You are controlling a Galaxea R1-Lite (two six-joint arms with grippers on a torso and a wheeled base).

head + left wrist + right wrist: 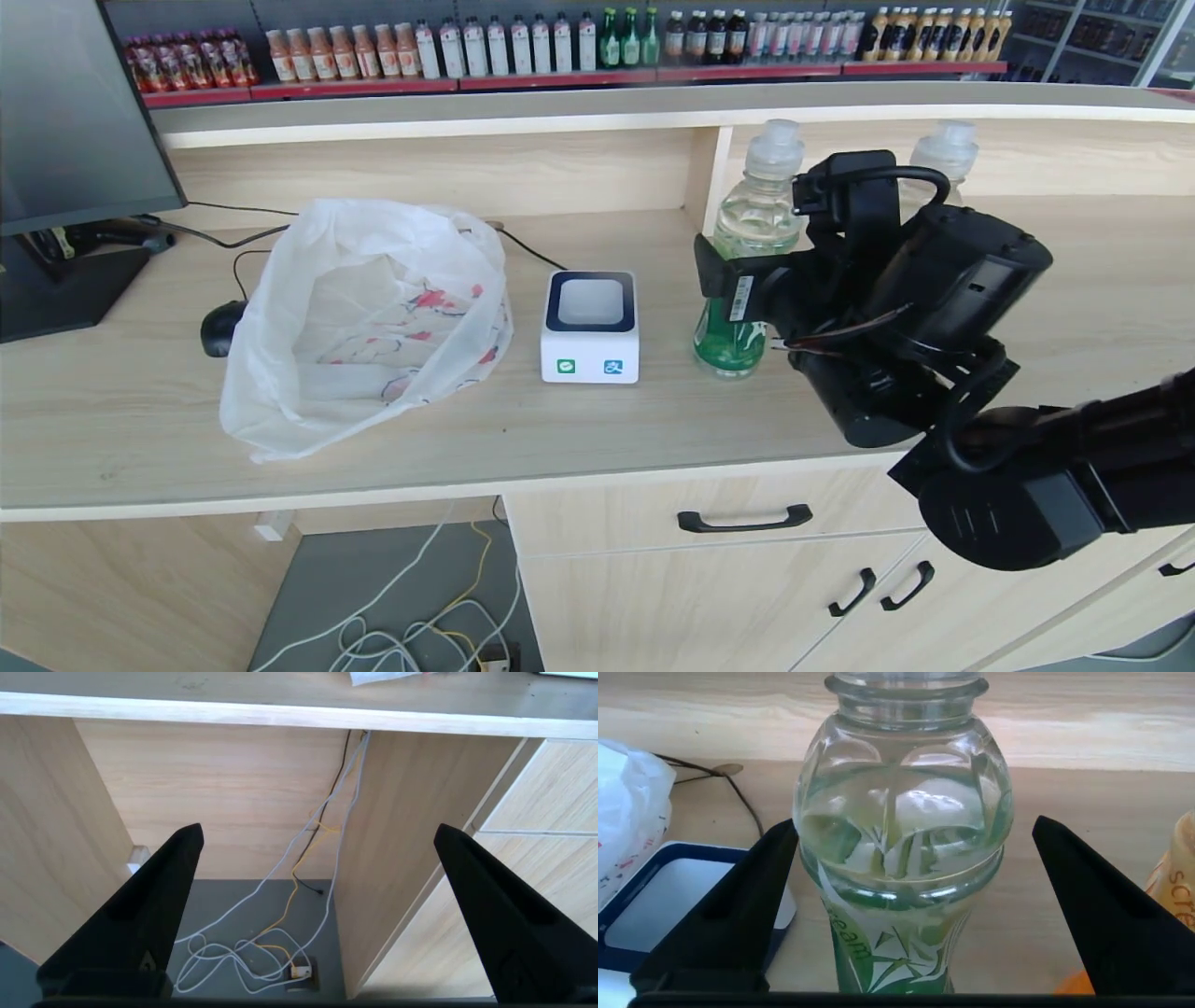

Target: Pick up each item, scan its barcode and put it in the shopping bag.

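Here the step in hand looks to be the first grasp: the right gripper [915,833] stands wide, one finger on each side of the green-labelled bottle [749,219], with a gap showing on both sides, so nothing is gripped yet. The bottle stands upright on the counter [140,411], just right of the scanner [590,327], and the shopping bag [364,317] lies open further left. A second bottle [943,154] stands beyond, to the far right.

To do this well, the fingers should probably close on the straight labelled body below the ribbed shoulder, where the clear plastic is less likely to slip or buckle. The squeeze should be centred so the bottle does not tip toward the scanner. A lift straight up before carrying left would keep the base off the scanner's edge, and the label's barcode would then need turning to face the scanner window.

The right arm comes in from the near right, its wrist level and roughly side-on to the bottle. The left gripper [318,835] is held back in front of the counter, also spread wide and holding nothing, facing the loose cables [280,924] on the floor
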